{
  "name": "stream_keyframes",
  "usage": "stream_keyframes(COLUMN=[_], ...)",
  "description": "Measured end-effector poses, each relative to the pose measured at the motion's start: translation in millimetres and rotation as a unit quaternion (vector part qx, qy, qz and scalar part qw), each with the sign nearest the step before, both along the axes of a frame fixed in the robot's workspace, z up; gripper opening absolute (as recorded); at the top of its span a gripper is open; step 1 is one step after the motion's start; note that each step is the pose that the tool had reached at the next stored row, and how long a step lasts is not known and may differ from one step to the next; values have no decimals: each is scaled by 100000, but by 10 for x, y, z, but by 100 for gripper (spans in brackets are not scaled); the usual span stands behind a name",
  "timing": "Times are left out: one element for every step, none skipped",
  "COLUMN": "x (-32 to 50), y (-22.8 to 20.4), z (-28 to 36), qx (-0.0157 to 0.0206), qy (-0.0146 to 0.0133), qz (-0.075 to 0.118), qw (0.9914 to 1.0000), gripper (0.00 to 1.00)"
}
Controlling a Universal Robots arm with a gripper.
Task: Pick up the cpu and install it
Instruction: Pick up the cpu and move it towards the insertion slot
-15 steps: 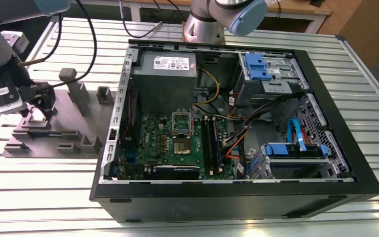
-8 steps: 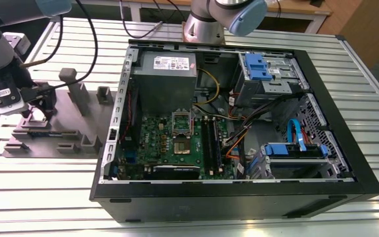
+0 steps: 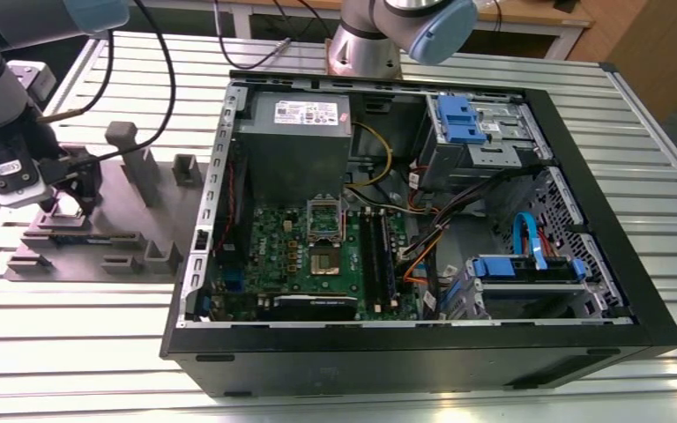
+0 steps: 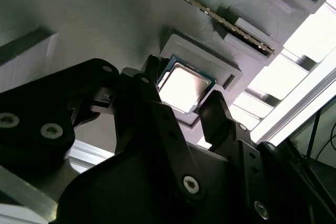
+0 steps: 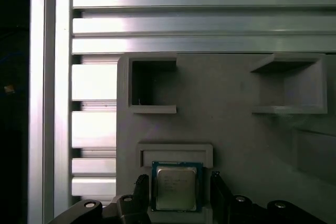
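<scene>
The cpu (image 5: 176, 187) is a small square chip with a silver top and a thin greenish rim. It lies flat in a shallow pocket of the grey holder block (image 5: 236, 129). In both wrist views my gripper (image 5: 178, 178) stands open astride the chip. One black finger is on each side, with a narrow gap to its edges. In the second wrist view the cpu (image 4: 184, 86) sits between the fingertips (image 4: 153, 72). In the exterior view the gripper (image 3: 63, 207) hangs low over the grey holder block (image 3: 92, 238), at that view's left, beside the computer case.
The open black computer case (image 3: 433, 352) lies on the slatted metal table (image 3: 338, 401). Its green motherboard has a bare socket (image 3: 325, 231) below the grey power supply (image 3: 301, 115). Upright posts (image 3: 138, 163) rise from the holder block. A memory stick (image 4: 210, 11) rests in a slot near the chip.
</scene>
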State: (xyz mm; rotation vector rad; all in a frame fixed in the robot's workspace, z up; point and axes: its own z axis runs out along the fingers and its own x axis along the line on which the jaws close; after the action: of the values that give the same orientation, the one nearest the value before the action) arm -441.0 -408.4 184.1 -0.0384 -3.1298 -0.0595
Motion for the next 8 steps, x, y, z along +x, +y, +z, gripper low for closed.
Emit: stream_keyframes(x=[-1, -1, -2, -2, -3, -3, -3, -3], y=[0, -1, -1, -1, 0, 0, 0, 0], z=[-4, -8, -11, -15, -18, -21, -22, -22], qx=[-4, -3, -4, -2, -1, 0, -2, -3], qy=[5, 4, 6, 6, 6, 4, 6, 8], qz=[1, 2, 3, 6, 3, -1, 2, 2], qw=[100000, 100000, 100000, 100000, 100000, 100000, 100000, 100000], gripper=[58, 58, 58, 58, 58, 58, 58, 58])
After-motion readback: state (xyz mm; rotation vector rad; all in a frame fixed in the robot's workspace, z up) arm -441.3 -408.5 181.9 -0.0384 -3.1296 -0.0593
